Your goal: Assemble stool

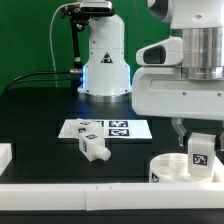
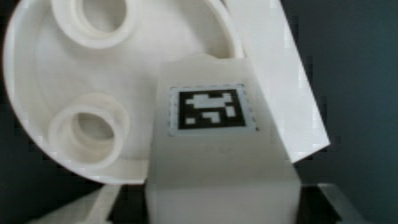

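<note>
Evidently the two-finger gripper (image 2: 217, 202) pinches a short, chunky white plastic leg (image 2: 214, 135) (likely stiff, light, slick) above the thick round white seat (image 2: 80, 85); flat sides suit gripping.

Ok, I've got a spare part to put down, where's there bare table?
Bare black table lies between the marker board and the robot base, and between the loose leg and the seat. The exterior view's right is crowded: the gripper holds a second leg at the seat.

Pincer (image 1: 197, 133) at upright leg (image 1: 200, 152) on round seat (image 1: 166, 171); loose leg (image 1: 92, 147) lying beside marker board (image 1: 106, 128)
</note>
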`<state>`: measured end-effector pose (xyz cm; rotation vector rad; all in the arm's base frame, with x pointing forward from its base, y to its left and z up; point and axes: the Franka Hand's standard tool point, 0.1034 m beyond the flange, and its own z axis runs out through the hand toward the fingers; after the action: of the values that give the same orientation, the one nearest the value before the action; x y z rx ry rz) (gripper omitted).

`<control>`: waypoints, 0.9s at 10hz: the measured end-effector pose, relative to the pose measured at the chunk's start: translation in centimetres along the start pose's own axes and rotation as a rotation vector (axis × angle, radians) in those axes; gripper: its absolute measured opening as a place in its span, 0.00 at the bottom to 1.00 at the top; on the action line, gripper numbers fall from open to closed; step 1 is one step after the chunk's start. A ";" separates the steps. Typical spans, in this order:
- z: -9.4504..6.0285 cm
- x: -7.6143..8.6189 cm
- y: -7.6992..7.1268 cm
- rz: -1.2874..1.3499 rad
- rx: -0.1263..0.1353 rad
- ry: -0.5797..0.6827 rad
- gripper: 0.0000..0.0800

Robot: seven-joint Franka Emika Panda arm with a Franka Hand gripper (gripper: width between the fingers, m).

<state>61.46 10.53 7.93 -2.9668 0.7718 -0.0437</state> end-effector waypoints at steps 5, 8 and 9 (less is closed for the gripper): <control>0.0 -0.3 1.1 0.584 0.050 -0.058 0.42; 0.1 -0.4 1.1 0.754 0.047 -0.071 0.42; 0.1 -0.4 1.1 0.751 0.047 -0.071 0.42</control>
<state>60.56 9.76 7.74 -2.4237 1.7637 0.0851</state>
